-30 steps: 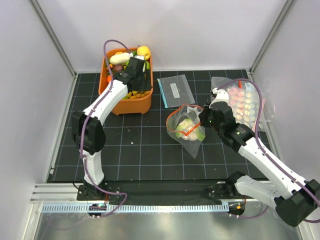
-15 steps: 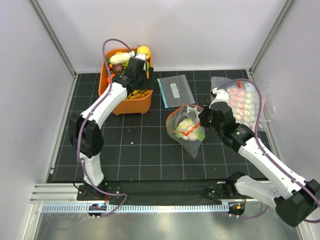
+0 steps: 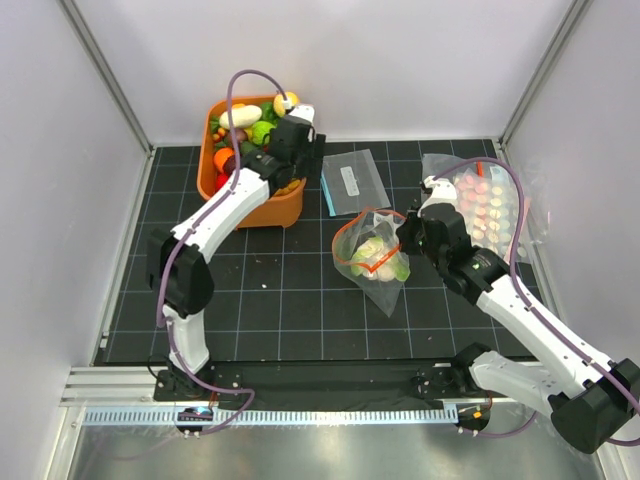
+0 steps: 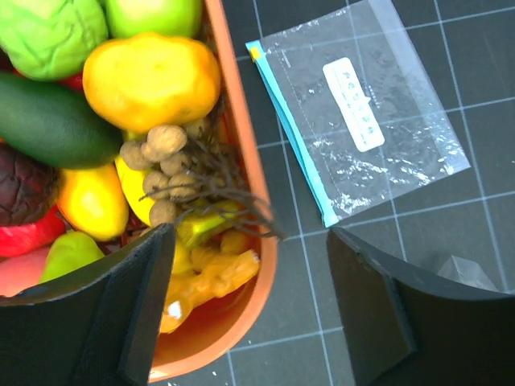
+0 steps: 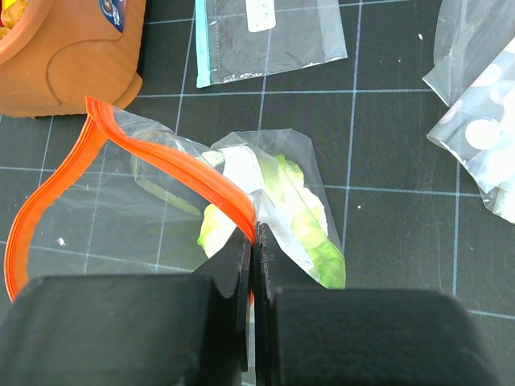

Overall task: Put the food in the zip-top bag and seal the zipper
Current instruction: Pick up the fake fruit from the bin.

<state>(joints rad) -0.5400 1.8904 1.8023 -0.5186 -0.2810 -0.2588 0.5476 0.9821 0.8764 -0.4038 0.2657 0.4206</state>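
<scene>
The zip-top bag (image 3: pixel 372 258) lies mid-table with its mouth held open, and its orange-red zipper (image 5: pixel 145 157) curves as a loop. A white-and-green cauliflower (image 5: pixel 302 213) is inside it. My right gripper (image 5: pixel 253 241) is shut on the zipper strip at the bag's right side, and it also shows in the top view (image 3: pixel 408 232). My left gripper (image 4: pixel 249 314) is open and empty above the right rim of the orange bin (image 4: pixel 261 241). A cluster of tan balls (image 4: pixel 165 165) lies in the bin among other toy food (image 3: pixel 245 125).
A flat clear bag with a blue edge and white label (image 3: pixel 350 180) lies right of the bin. A larger clear bag of pink discs (image 3: pixel 482 205) lies at the far right. Frame posts and walls stand around the black gridded mat.
My left gripper has moved right, from over the bin's middle to its right rim. The right gripper and the bag have not moved.
</scene>
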